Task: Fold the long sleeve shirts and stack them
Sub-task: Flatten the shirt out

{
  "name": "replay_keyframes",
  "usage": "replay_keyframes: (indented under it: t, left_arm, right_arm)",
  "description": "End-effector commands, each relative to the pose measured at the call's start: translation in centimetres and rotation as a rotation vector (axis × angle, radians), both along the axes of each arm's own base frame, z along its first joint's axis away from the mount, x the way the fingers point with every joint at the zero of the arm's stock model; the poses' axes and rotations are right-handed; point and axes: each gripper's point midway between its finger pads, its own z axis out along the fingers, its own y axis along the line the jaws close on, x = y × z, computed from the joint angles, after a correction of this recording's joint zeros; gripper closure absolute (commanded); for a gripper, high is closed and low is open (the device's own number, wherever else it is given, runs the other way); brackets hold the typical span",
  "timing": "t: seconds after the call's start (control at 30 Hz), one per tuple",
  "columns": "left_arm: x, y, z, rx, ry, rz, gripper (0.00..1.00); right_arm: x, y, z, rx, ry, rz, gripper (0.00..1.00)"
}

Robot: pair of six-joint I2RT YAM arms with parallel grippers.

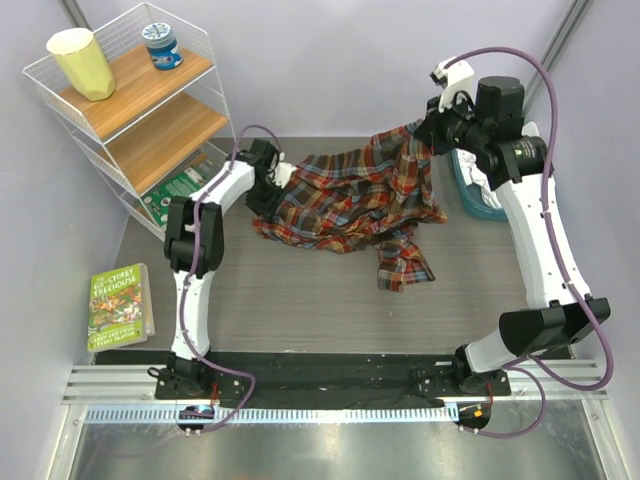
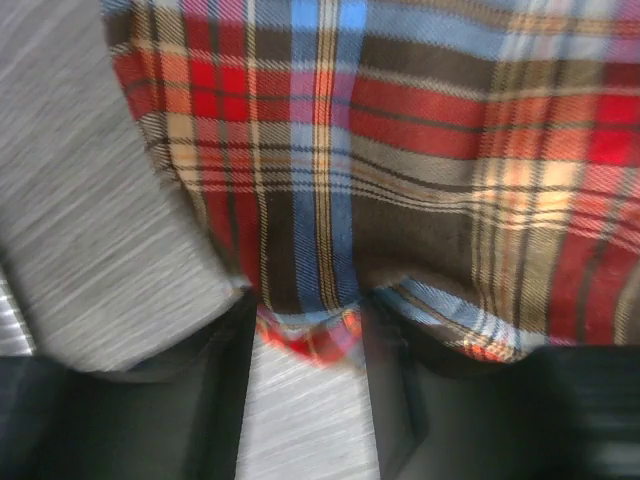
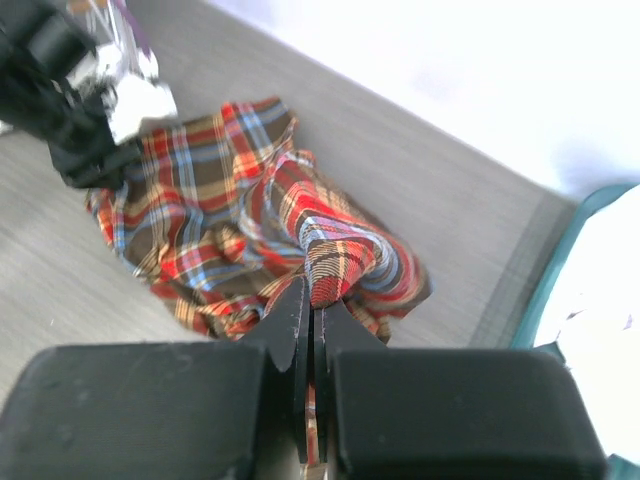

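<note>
- Heaped far-centre on bench (image 1: 300, 300): plaid shirt (image 1: 350, 205) — raised far-right fold pinched shut in right hand (image 3: 312, 310).
- Left hand (image 2: 305, 385) half open astride left hem, gripping nothing — close squarely, then pull flat.

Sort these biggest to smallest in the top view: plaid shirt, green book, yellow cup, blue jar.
1. plaid shirt
2. green book
3. yellow cup, close to the book, so unsure
4. blue jar

Lab: 2 robot arms (image 1: 192, 240) on alu rail (image 1: 110, 385).
</note>
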Motion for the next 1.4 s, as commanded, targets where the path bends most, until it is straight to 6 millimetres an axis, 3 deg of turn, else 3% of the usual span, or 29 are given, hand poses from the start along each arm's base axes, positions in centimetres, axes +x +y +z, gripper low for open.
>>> replay_keyframes:
  t: [0.0, 0.03, 0.1, 0.13, 0.2, 0.27, 0.3, 0.37, 0.4, 0.47, 0.5, 0.57, 0.6, 0.7, 0.73, 0.8, 0.83, 0.87, 0.9, 0.93, 0.97, 1.0, 1.03, 1.07, 1.1, 1.13, 1.23, 1.3, 1.37]
  left_arm:
    - [-0.7, 1.7, 1.0, 0.075, 0.012, -0.007, 0.79]
    - [-1.9, 2.0, 0.4, 0.082, 0.041, -0.016, 0.86]
    - [-2.7, 2.6, 2.7, 0.059, 0.002, -0.019, 1.0]
    - [-4.2, 3.1, 2.5, 0.053, 0.027, -0.019, 1.0]
    - [-5.4, 4.1, 5.9, 0.02, -0.023, -0.021, 1.0]
    - [-7.9, 5.4, 6.7, 0.015, -0.012, -0.033, 1.0]
    - [-9.3, 5.8, 8.6, 0.019, -0.04, -0.074, 1.0]
    - [-12.7, 6.8, 7.5, 0.045, 0.019, -0.115, 1.0]
    - [-14.0, 7.1, 7.5, 0.048, 0.029, -0.142, 1.0]
    - [-17.5, 7.5, 7.1, 0.046, 0.089, -0.208, 0.94]
    - [-18.3, 7.6, 7.2, 0.035, 0.1, -0.222, 0.78]
    - [-19.9, 6.9, 8.0, -0.026, 0.105, -0.273, 0.63]
    - [-19.9, 6.7, 8.5, -0.041, 0.088, -0.278, 0.49]
    - [-16.2, 5.1, 11.4, -0.097, -0.061, -0.238, 0.27]
    - [-14.0, 4.5, 13.5, -0.113, -0.138, -0.215, 0.25]
    - [-10.5, 2.2, 13.9, -0.167, -0.172, -0.156, 0.21]
    - [-7.9, 0.9, 16.5, -0.194, -0.251, -0.15, 0.2]
    - [-6.6, -1.1, 16.8, -0.215, -0.26, -0.149, 0.18]
    - [-4.5, -2.8, 15.3, -0.241, -0.23, -0.095, 0.18]
    - [-2.2, -4.7, 17.2, -0.283, -0.281, -0.082, 0.17]
    - [-1.3, -7.1, 17.2, -0.304, -0.285, -0.093, 0.16]
    - [0.3, -8.9, 14.0, -0.306, -0.227, -0.053, 0.14]
    - [2.4, -10.4, 15.9, -0.309, -0.304, -0.051, 0.14]
    - [2.9, -12.7, 15.4, -0.306, -0.315, -0.069, 0.14]
    - [4.4, -14.3, 16.4, -0.321, -0.365, -0.067, 0.13]
    - [5.1, -15.5, 12.6, -0.289, -0.313, -0.072, 0.13]
    - [6.0, -19.6, 8.8, -0.215, -0.341, -0.138, 0.12]
    - [6.6, -19.5, 6.8, -0.134, -0.375, -0.128, 0.09]
    - [7.5, -20.6, 6.6, -0.133, -0.445, -0.128, 0.05]
  right_arm:
    - [-0.7, -1.6, 7.7, 0.014, -0.218, -0.049, 0.99]
    - [-0.5, -1.8, 8.0, 0.013, -0.229, -0.058, 0.99]
    - [-0.7, -2.2, 8.9, 0.013, -0.255, -0.068, 0.99]
    - [-0.8, -2.4, 9.0, 0.012, -0.255, -0.072, 0.99]
    - [-1.2, -2.5, 8.8, 0.008, -0.251, -0.07, 0.99]
    - [-2.4, -2.2, 7.9, 0.0, -0.221, -0.038, 0.99]
    - [-3.0, -1.9, 6.2, -0.003, -0.172, -0.012, 0.99]
    - [-5.4, -0.1, 2.5, 0.023, -0.047, 0.111, 0.99]
    - [-7.1, 0.3, -1.2, 0.014, 0.043, 0.162, 0.99]
    - [-9.8, 1.1, -6.1, 0.03, 0.19, 0.228, 0.99]
    - [-11.7, 1.4, -10.8, 0.028, 0.312, 0.276, 0.99]
    - [-14.4, 1.1, -15.5, 0.01, 0.453, 0.307, 0.99]
    - [-16.0, 0.6, -18.8, -0.009, 0.547, 0.311, 0.99]
    - [-18.1, -0.1, -22.3, -0.047, 0.636, 0.319, 0.99]
    - [-18.3, -0.1, -22.6, -0.049, 0.637, 0.319, 0.99]
    - [-18.6, -0.1, -23.6, -0.038, 0.661, 0.309, 0.99]
    - [-18.3, -0.1, -23.7, -0.028, 0.661, 0.303, 0.99]
    - [-18.5, 0.1, -24.0, -0.01, 0.684, 0.293, 0.99]
    - [-18.8, 0.2, -24.7, 0.001, 0.708, 0.291, 0.99]
    - [-18.6, 0.2, -24.9, 0.005, 0.707, 0.291, 0.99]
    - [-18.4, 0.2, -25.2, 0.011, 0.723, 0.27, 0.99]
    - [-18.3, 0.1, -25.2, 0.017, 0.729, 0.264, 0.99]
    - [-18.2, -0.1, -25.3, 0.023, 0.733, 0.253, 0.99]
    - [-18.0, -0.1, -25.3, 0.029, 0.735, 0.245, 0.99]
    - [-17.9, -0.3, -25.4, 0.035, 0.745, 0.231, 0.99]
    - [-17.8, -0.4, -25.5, 0.035, 0.746, 0.229, 0.99]
    - [-17.5, -0.9, -25.7, 0.047, 0.755, 0.202, 0.99]
    - [-17.4, -1.0, -25.7, 0.053, 0.758, 0.195, 0.99]
    - [-17.3, -1.1, -25.6, 0.052, 0.753, 0.195, 0.99]
